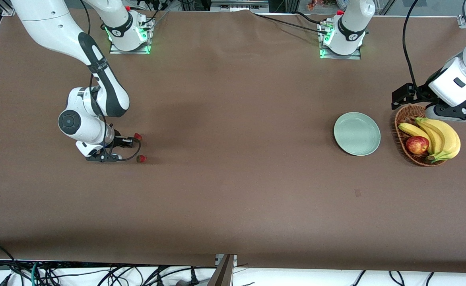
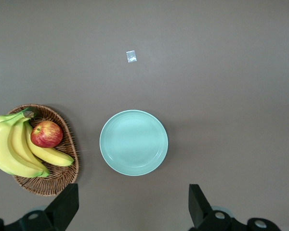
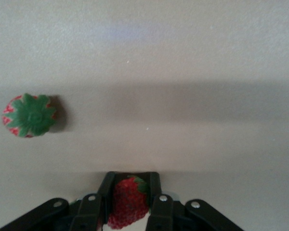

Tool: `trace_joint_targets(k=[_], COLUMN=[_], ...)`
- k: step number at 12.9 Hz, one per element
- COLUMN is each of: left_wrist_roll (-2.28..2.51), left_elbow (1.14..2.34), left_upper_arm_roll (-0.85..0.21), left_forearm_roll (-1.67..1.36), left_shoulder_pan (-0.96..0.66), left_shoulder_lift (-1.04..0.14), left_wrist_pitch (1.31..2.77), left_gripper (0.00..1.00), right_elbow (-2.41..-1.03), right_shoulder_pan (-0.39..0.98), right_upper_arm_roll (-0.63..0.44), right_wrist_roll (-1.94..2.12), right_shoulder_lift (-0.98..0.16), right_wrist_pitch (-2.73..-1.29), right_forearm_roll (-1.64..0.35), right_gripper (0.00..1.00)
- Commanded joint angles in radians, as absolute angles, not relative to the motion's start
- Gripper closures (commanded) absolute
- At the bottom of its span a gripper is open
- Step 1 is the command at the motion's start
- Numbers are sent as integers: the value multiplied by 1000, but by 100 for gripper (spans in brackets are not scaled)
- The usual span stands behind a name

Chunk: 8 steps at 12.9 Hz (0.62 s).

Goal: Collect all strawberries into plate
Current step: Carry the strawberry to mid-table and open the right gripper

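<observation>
Right gripper (image 3: 130, 199) pinches one strawberry (image 3: 127, 202) low at the right arm's end; second strawberry (image 1: 141, 159) just beside (third unseen); plate (image 1: 356, 133) bare, beside basket (image 1: 400, 119); left gripper (image 2: 132, 211) spread wide above the plate's edge, waiting.

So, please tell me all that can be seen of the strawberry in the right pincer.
The held strawberry is small, red and dotted with seeds, with a green leafy cap at one end. It sits between the two black fingers of the right pincer, which press its sides. The pincer is low over the table, beside a loose strawberry.
</observation>
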<state>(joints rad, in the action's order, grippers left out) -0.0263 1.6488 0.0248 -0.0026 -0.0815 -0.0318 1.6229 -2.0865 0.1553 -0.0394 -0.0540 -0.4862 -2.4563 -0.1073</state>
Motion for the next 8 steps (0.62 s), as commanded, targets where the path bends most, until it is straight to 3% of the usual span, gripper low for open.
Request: trace_joint_targets(k=[1,5,8], left_wrist_roll=[-46,-46,-41], left_elbow=[1626,1626,1626], left_upper_arm_roll=[32,31,31], left_forearm_roll=[-5,-5,-8], left_shoulder_pan=[-87,-87,-87], left_shoulder_lift=[-38,-38,-38], left_wrist_pitch=[1611,1611,1609], left_gripper=[0,0,0], right_elbow=[-2077,-1884,-1771], right_shoulder_pan=[156,166,222], right_upper_arm_roll=[-34,7,130], right_wrist_roll=[-60,-199,-511], right_shoulder_lift=[-430,-411,-428], right_wrist_pitch=[-2361,-2089,-2057], right_forearm_roll=[-135,-135,-143], right_gripper=[87,87,87])
